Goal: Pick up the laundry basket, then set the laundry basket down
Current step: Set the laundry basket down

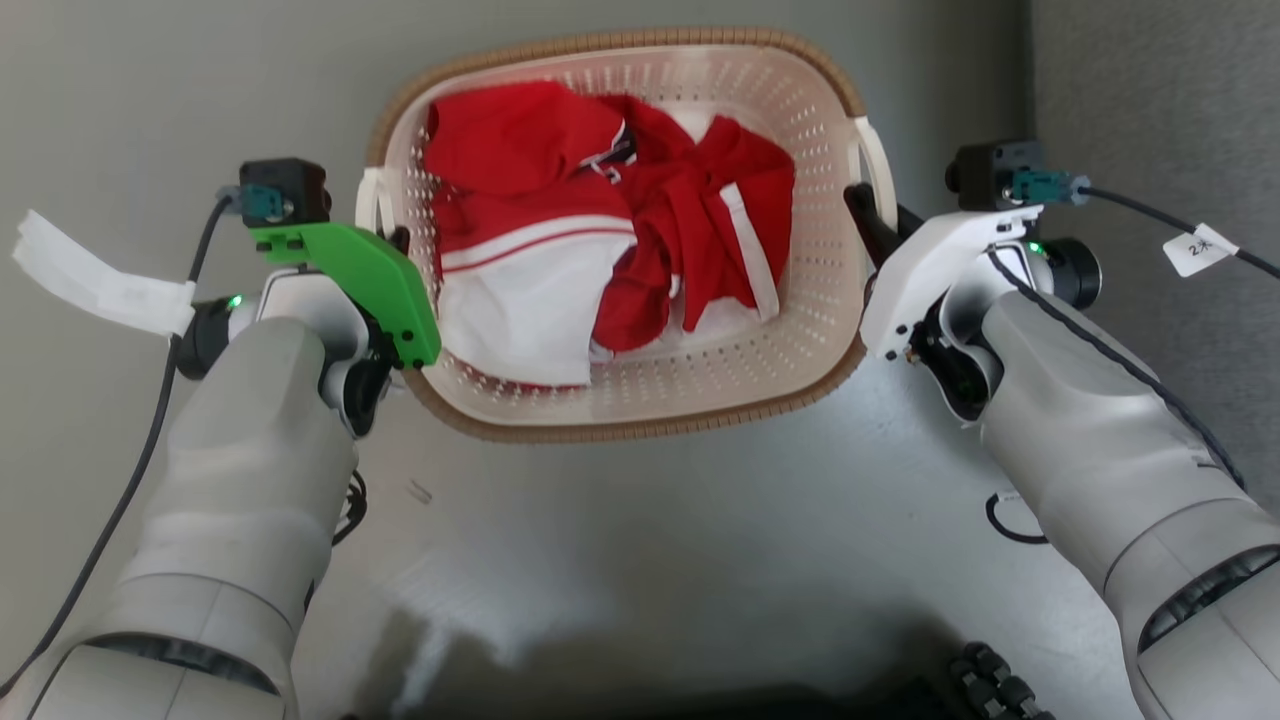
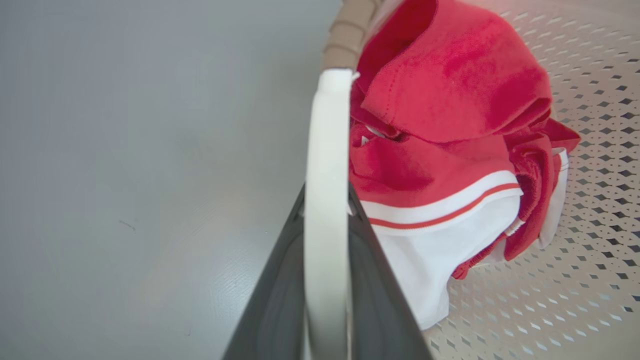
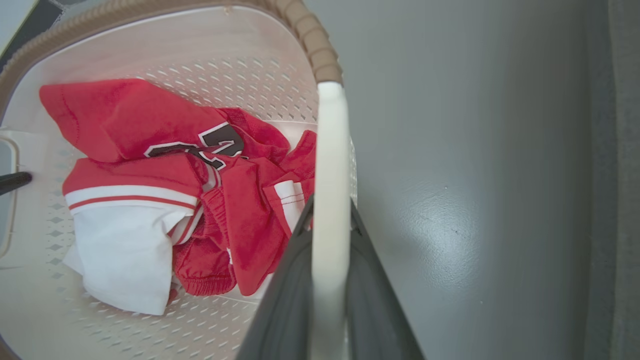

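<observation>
- Smooth grey floor [image 1: 640, 520] with a soft sheen spreads under everything; a darker, rougher grey strip [image 1: 1150, 100] runs along its right edge.
- Between my two arms sits the laundry basket [image 1: 820, 330], a rounded rectangle of cream-white plastic, its walls and bottom pierced with rows of small diamond holes.
- I cannot tell whether its base touches the floor.
- A brown woven-look rim [image 1: 620, 430], ribbed like cord, rings the top edge.
- Inside lies a crumpled heap of red and white clothes [image 1: 600, 230]: soft red knit with white stripes, a plain white panel, and a black number edged in white [image 3: 220, 145].
- The left handle [image 2: 325, 150], a smooth white loop, stands at the basket's left side.
- My left gripper [image 2: 326, 192] is clamped on it, one dark tapered finger [image 2: 280, 290] pressed to each face of the loop.
- The right handle [image 3: 330, 150] is the same glossy white band on the opposite side.
- My right gripper [image 3: 331, 205] is closed round it likewise, its fingers [image 3: 375, 300] touching both faces.
- A bright green cover [image 1: 370, 285] caps my left wrist and a white cover [image 1: 930, 270] caps my right.
- Black cables trail from both wrists, each bearing a white paper tag [image 1: 100, 280].
</observation>
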You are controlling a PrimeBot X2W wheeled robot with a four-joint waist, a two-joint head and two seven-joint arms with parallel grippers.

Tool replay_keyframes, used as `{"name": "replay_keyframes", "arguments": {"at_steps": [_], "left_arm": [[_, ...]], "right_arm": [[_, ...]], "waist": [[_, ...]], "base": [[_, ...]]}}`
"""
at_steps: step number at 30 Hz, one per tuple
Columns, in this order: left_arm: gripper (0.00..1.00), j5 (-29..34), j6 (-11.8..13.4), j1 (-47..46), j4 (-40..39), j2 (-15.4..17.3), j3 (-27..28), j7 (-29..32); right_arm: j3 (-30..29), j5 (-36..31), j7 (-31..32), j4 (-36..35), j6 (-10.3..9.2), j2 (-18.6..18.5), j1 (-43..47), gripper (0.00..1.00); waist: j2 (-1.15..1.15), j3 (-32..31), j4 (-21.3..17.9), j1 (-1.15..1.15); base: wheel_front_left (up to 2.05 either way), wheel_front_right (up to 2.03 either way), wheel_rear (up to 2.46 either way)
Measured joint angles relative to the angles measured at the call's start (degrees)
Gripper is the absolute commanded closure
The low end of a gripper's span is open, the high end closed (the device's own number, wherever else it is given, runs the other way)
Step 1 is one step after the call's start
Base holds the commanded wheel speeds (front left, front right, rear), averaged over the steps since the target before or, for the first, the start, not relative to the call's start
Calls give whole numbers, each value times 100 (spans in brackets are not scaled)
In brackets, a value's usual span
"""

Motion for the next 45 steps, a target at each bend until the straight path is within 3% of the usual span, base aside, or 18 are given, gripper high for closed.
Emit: {"name": "replay_keyframes", "arguments": {"at_steps": [18, 45], "left_arm": [[100, 159, 93, -448, 68, 36, -58, -570], [100, 253, -64, -559, 375, -9, -219, -755]], "right_arm": [[100, -250, -293, 53, -57, -12, -486, 100], [135, -320, -394, 258, -41, 25, -544, 100]], "waist": [[0, 873, 50, 0], [0, 1127, 73, -1]], "base": [[0, 0, 0], [0, 0, 0]]}}
